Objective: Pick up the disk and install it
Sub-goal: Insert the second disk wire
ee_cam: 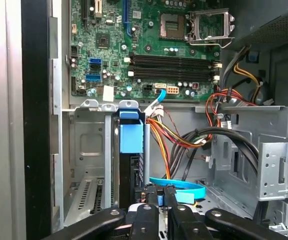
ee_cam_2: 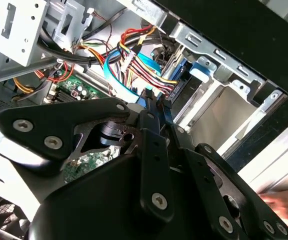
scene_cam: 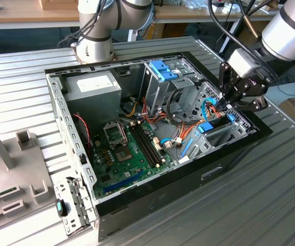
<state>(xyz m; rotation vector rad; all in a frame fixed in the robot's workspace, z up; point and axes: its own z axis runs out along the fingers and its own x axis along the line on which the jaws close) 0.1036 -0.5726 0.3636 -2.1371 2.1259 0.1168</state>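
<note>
Disk (ee_cam: pixel 131 150): stood on edge in a drive bay at the front corner of the open computer case (scene_cam: pixel 137 197), blue carrier rail uppermost, dark body below it, seen in the first wrist view. In the exterior view the same blue piece (scene_cam: pixel 205 127) sat in the metal bay cage (scene_cam: pixel 224 134) at the exterior view's right.

Gripper (ee_cam: pixel 158 192): black, fingers drawn close together at the disk's outer edge, just beside a small blue tab; whether they pinched the rail or merely touched it could not be told. In the second wrist view the fingertips (ee_cam_2: pixel 156 102) pointed into the bay mouth, next to a bundle of coloured cables (ee_cam_2: pixel 139 67).

Handling note (judgement): the disk looked partly seated. Doing this step well would call for pressure straight along the bay guides, rail kept square to the cage walls, and the light blue ribbon cable (ee_cam: pixel 181 187) kept clear of the slot.

Arm pose: wrist reached in from the exterior view's right, above the case rim, tool angled down into the corner bay.

Farther in: motherboard (ee_cam: pixel 149 45) with memory slots and processor socket; beyond, a power supply (scene_cam: pixel 93 87) and a second blue-railed bay (scene_cam: pixel 164 70).
</note>
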